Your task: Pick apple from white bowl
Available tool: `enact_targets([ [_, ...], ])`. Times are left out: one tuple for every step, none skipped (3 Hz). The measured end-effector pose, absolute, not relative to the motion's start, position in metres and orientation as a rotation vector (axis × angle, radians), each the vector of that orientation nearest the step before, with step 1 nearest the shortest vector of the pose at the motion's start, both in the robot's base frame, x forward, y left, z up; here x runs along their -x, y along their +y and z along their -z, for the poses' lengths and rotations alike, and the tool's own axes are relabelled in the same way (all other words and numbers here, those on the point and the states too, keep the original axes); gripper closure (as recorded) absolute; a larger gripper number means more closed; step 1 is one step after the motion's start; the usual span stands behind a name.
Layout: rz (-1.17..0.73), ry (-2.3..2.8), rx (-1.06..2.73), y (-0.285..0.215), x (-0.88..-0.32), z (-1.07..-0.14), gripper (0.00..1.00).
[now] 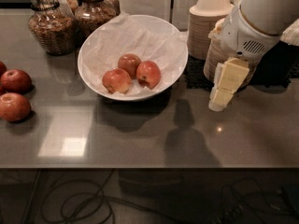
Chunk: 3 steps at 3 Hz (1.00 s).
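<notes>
The gripper (218, 101) hangs at the right side of the grey countertop (140, 143), pointing down and slightly left, with the robot's white arm (261, 17) rising behind it; whether it is apart or together I cannot tell, and it holds nothing. It is well above the counter, in front of the stacked cream disposable bowls (205, 29), which stand on a black mat (195, 76). The apple (148, 73) lies to its left, well apart, in the bottom of the white bowl (179, 67) on crumpled white paper, touching two other apples (117, 80) on its left. The bowl's right rim rises between gripper and apple. Behind the bowl stand two glass jars (49, 27) of brown food. Three loose red apples (14, 107) sit at the counter's left edge.
</notes>
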<state>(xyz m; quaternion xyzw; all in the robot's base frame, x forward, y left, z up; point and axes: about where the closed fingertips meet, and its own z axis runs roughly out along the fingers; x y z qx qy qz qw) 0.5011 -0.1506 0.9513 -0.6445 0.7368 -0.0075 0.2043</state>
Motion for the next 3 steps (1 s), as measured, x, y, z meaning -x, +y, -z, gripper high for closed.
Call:
enact_targets([
  [-0.023, 2.010, 1.778, -0.125, -0.522, -0.946, 0.00],
  [-0.084, 1.948, 1.800, -0.090, -0.547, -0.943, 0.00],
  [-0.126, 1.901, 1.808, -0.064, -0.569, -0.941, 0.00],
])
